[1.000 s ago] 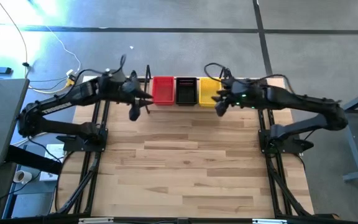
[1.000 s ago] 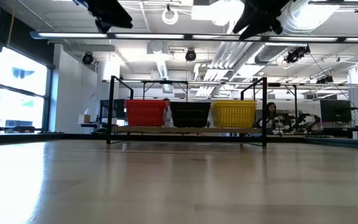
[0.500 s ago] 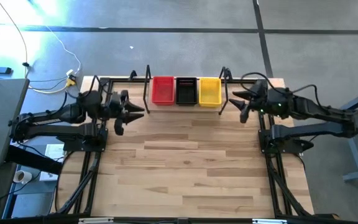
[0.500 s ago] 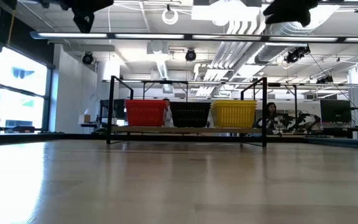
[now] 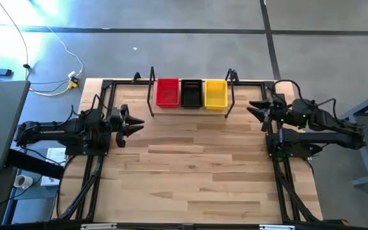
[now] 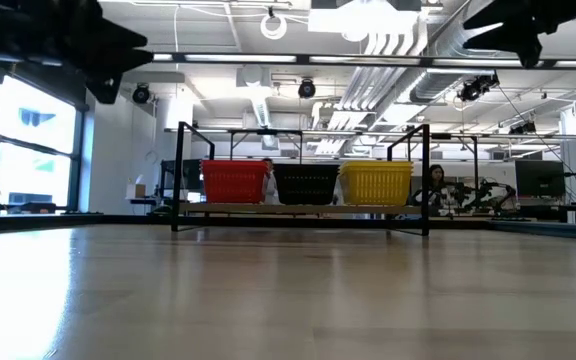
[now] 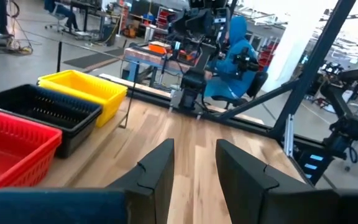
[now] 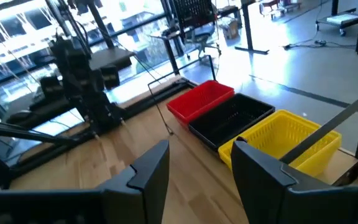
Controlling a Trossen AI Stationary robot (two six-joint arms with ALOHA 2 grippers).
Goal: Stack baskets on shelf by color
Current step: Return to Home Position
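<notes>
A red basket (image 5: 167, 92), a black basket (image 5: 191, 93) and a yellow basket (image 5: 216, 94) stand side by side with their bottoms on the shelf (image 5: 190, 107) at the table's far edge. My left gripper (image 5: 137, 124) hovers open at the table's left side, away from the shelf. My right gripper (image 5: 253, 108) hovers open at the table's right side, just right of the shelf. Both hold nothing.
The shelf's upright black wire frames (image 5: 151, 91) (image 5: 230, 89) stand at both its ends. Black rails (image 5: 94, 172) (image 5: 286, 179) run along the tabletop's left and right sides. The wide wooden tabletop (image 5: 190, 172) lies in front of the shelf.
Both grippers have drawn back from the shelf's ends, the left toward the table's left edge and lower, the right toward the right edge. Both have come closer to level. The baskets have stayed where they were.
</notes>
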